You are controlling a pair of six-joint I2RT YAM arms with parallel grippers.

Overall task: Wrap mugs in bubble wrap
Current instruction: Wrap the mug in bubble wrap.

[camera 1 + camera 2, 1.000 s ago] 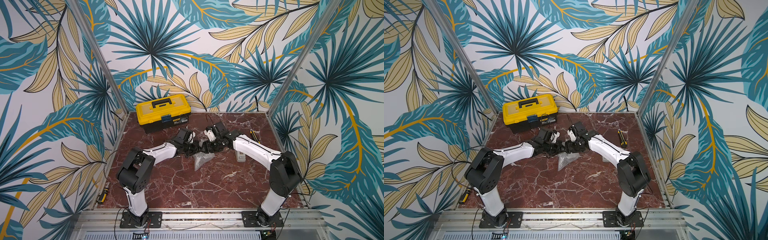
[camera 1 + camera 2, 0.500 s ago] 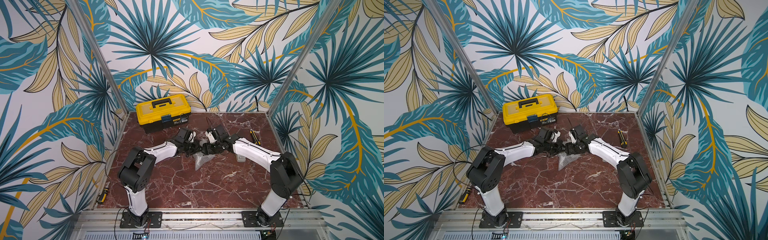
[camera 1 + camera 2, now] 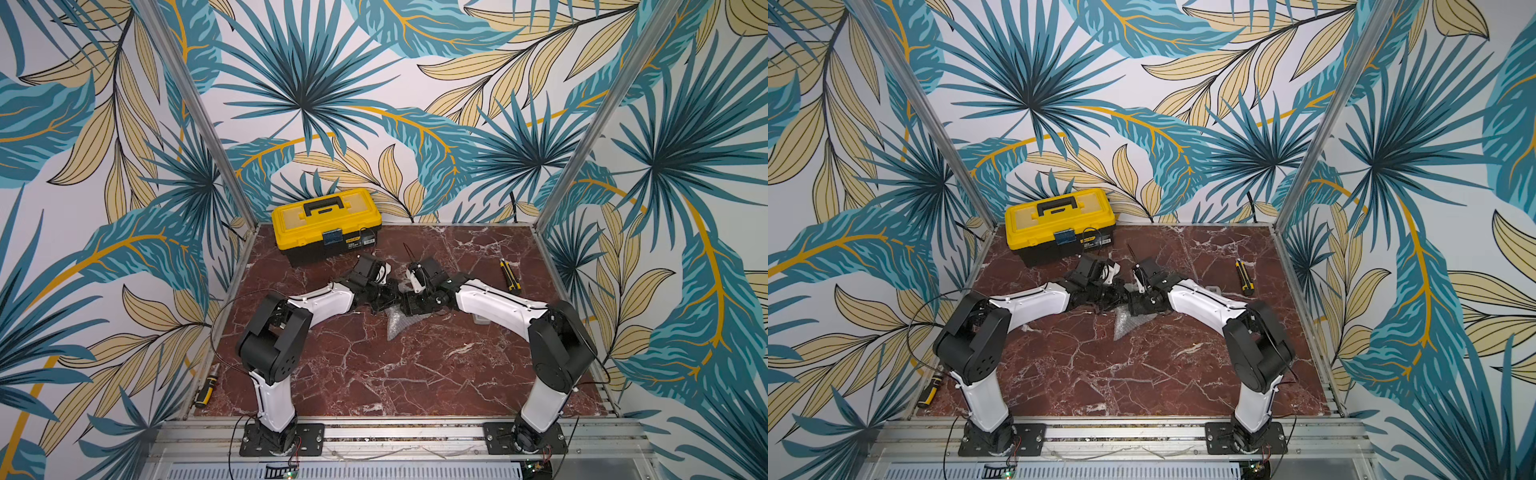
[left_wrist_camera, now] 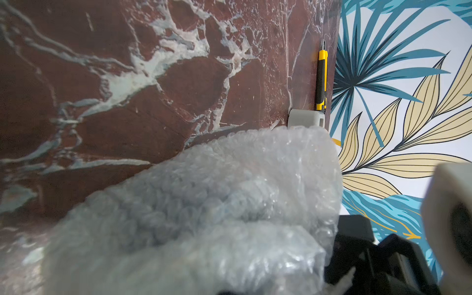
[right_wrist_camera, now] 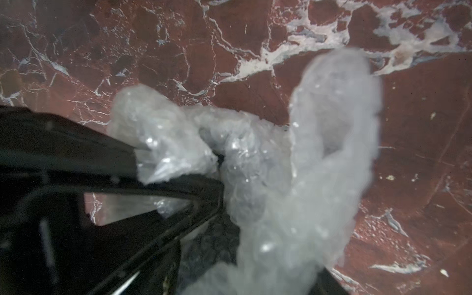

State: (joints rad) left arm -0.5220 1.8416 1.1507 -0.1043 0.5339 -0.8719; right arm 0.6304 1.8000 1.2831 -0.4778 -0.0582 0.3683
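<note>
Right wrist view: where's the bubble wrap (image 5: pixel 293 178)?
In front of the yellow toolbox (image 3: pixel 326 224), bunched between both arms. The left gripper (image 3: pixel 388 293) is pinched shut on it; the right gripper (image 3: pixel 411 300), I cannot tell. Mug hidden.

the mug is nowhere to be seen, the bubble wrap (image 3: pixel 397 328) is mostly tucked under the two wrists in both top views, just a blurry blob in the right wrist view, and it covers part of the tape dispenser (image 4: pixel 305 118)
</note>
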